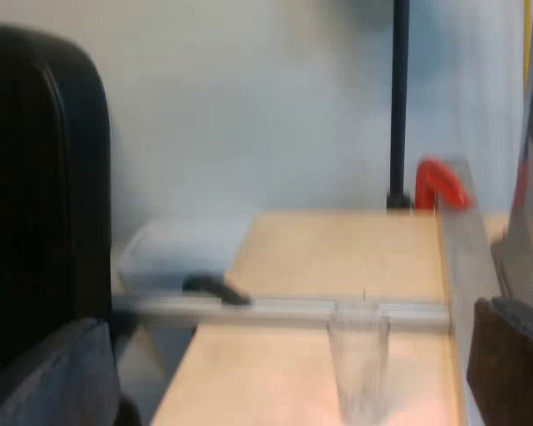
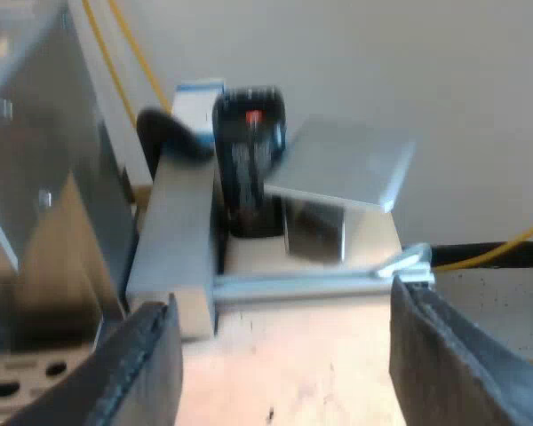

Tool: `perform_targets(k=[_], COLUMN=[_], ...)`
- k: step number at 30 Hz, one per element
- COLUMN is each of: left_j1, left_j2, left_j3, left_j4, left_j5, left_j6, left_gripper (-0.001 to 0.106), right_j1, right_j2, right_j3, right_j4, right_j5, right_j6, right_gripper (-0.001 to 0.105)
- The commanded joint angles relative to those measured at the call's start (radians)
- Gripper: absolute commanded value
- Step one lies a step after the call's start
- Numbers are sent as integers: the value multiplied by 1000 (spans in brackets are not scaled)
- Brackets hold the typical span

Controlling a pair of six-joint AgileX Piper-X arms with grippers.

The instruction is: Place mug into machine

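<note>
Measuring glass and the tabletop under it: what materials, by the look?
The measuring glass looks like clear glass or plastic, can't tell which: the surface shows through it. The tabletop looks like pale wood or laminate, matte, tan, no glare.

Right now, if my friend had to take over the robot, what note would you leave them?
Left tool: open, holding nothing. A measuring glass stands untouched on the wooden table ahead of it.
Right tool: open, holding nothing, over the table near a metal rail.
Done: nothing I can confirm; neither tool has the mug.
Left: find the mug, grip it, then set it into the machine.
</note>
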Motion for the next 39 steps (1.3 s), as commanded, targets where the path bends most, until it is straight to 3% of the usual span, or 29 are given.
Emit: perform_targets(k=[1,5,8,15,24,27,34,39], left_j1=[1,-2,-2,-2,-2,-2,-2,-2], left_j2=[-97,-147,-149,-149,-145,-145,-145,-145], left_j3=[5,-7,-4,61,217,255,271,237], left_j4=[83,221,191,26,-8,-5,-23,44], left_j5=[-5,-4,-2,11,152,162,181,181], left_j6=[-11,-17,-33,-45,-45,-45,-41,-9], left_gripper=[82,82,82,82,82,82,82,82], right_j1=[-2,-2,-2,-2,-2,-2,-2,-2], right_j2=[-136,-277,-305,-296,-296,-296,-296,-296], right_j3=[63,145,185,255,324,356,363,363], right_j4=[-12,-12,11,-96,-26,62,60,60], right_j5=[-4,3,51,11,-60,-60,-59,-52], right_j6=[12,78,143,141,78,68,57,57], right_gripper=[54,54,54,54,54,54,54,54])
